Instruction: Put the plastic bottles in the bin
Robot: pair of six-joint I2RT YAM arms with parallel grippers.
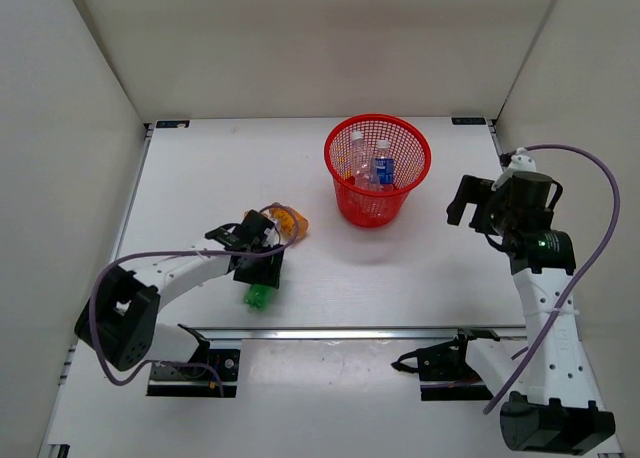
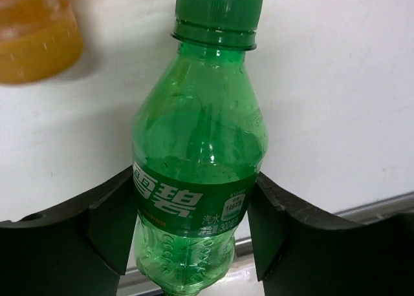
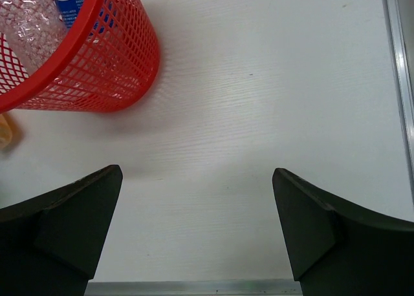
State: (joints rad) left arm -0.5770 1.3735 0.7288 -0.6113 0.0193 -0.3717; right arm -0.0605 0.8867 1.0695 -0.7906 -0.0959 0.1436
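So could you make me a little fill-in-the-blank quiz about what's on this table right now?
1. The bottle clamped in the left gripper is coloured ___.
2. The mesh bin is coloured ___.
3. The right gripper holds nothing, and its two fingers stand wide ___.

Missing words: green; red; open.

Bright, even, diffuse light, little glare. Soft faint shadow just near side of bin (image 1: pixel 372 210). Orange bottle (image 2: pixel 35 41) blurred; green bottle (image 2: pixel 194 179) sharp.

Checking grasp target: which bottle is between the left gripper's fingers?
The green bottle; the orange one lies loose nearby, clear ones sit in the bin.
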